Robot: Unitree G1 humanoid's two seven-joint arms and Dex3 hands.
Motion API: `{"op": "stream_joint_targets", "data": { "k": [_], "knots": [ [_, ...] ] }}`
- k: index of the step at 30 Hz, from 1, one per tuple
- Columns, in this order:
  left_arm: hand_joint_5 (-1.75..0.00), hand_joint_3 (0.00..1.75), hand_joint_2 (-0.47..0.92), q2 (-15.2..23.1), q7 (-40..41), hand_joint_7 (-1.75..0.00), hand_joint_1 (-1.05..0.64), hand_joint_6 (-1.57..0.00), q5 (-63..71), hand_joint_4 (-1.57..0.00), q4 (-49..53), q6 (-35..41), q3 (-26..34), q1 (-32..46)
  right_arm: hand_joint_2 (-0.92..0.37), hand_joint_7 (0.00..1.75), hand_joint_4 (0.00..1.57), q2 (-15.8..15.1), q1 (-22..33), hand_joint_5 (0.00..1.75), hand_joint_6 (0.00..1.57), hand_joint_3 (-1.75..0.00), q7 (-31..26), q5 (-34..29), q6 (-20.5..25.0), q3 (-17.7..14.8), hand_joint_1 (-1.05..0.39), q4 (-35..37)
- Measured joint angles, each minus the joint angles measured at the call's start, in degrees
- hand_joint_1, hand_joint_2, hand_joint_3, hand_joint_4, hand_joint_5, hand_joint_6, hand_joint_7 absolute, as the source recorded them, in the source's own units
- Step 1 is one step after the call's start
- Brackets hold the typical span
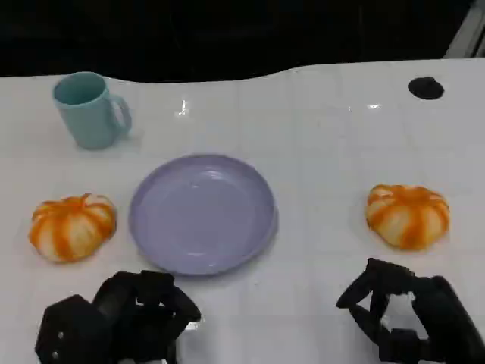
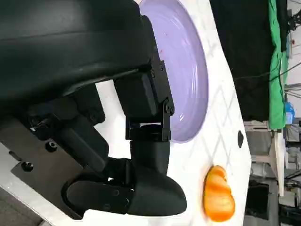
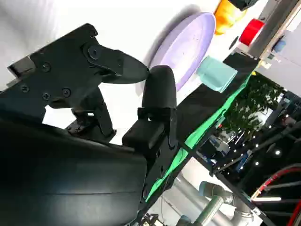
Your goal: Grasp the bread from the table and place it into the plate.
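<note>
Two orange-and-white striped bread rolls lie on the white table: one bread [image 1: 72,226] left of the lavender plate [image 1: 202,212], the other bread [image 1: 407,214] well to its right. The plate holds nothing. My left hand [image 1: 121,318] hovers at the near edge, below the plate's left side and the left bread, fingers closed, holding nothing. My right hand [image 1: 413,318] sits just in front of the right bread, also holding nothing. The left wrist view shows the plate [image 2: 188,70] and the right bread [image 2: 218,195]; the right wrist view shows the plate [image 3: 188,42] and the left bread [image 3: 225,12].
A teal mug [image 1: 89,110] stands at the back left, behind the left bread. A small black disc [image 1: 426,88] marks the table at the back right. The table's far edge runs along a dark background.
</note>
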Motion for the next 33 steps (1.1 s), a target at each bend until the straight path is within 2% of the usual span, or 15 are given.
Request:
{"op": "stream_joint_targets", "data": {
  "k": [27, 29, 33],
  "knots": [
    [-1.15, 0.71, 0.52, -0.01, 0.0, -0.73, -1.05, -1.41, -0.01, -1.53, -0.08, 0.04, -0.06, 0.04, -0.53, 1.16, 0.76, 0.0, 0.0, 1.69, 0.78, -0.86, 0.25, 0.1, 0.01, -0.01, -0.31, 0.0],
    [-1.16, 0.71, 0.52, -0.02, 0.0, -0.73, -1.05, -1.41, -0.01, -1.53, -0.08, 0.04, -0.08, 0.04, -0.52, 1.07, 0.73, 0.0, 0.0, 1.64, 0.8, -0.89, -0.02, -0.14, 0.01, -0.06, -0.31, -0.02],
    [-1.16, 0.71, 0.53, -0.02, 0.0, -0.73, -1.05, -1.41, -0.01, -1.53, -0.07, 0.04, -0.11, 0.04, -0.52, 0.92, 0.67, -0.06, -0.21, 1.41, 0.78, -0.9, -2.09, -1.41, -0.06, -0.38, -0.31, -0.06]
  ]
}}
